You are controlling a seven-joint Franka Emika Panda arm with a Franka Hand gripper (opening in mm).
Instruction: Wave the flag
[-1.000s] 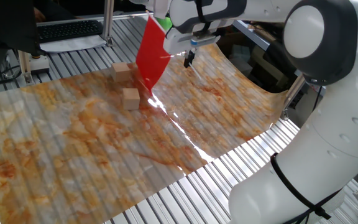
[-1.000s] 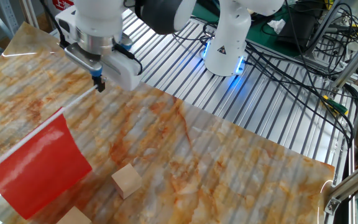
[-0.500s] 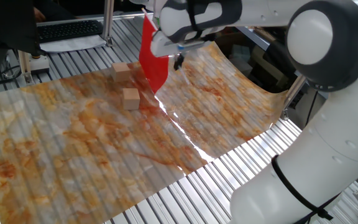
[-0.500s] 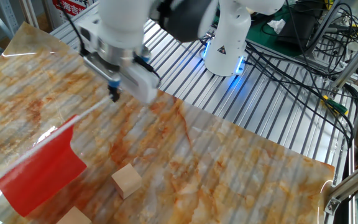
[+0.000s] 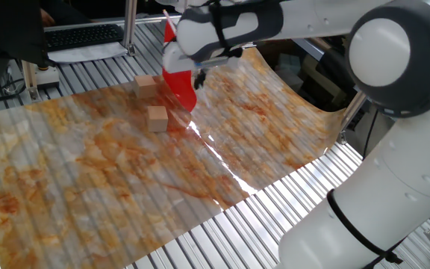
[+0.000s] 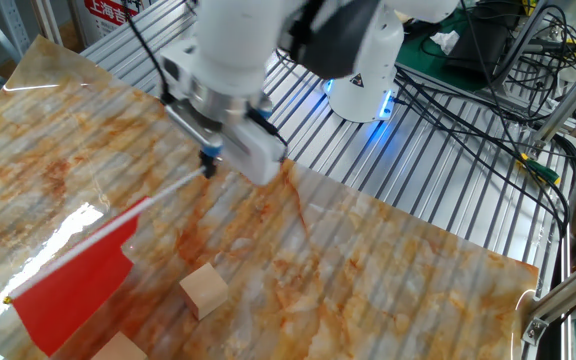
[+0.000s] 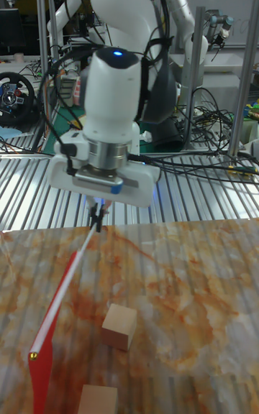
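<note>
Red cloth of the flag [image 6: 73, 285] hangs low over the marbled orange sheet [image 6: 368, 270] that covers the table, and its thin white stick reaches out at a slant from the gripper [image 6: 208, 166], whose fingers are closed together on the stick's bare end. In the tall fixed view the flag [image 7: 49, 328] is seen almost edge-on, with a small gold knob at its far tip. Two tan wooden blocks [image 6: 205, 289] lie on the sheet just beside the cloth, apart from each other.
</note>
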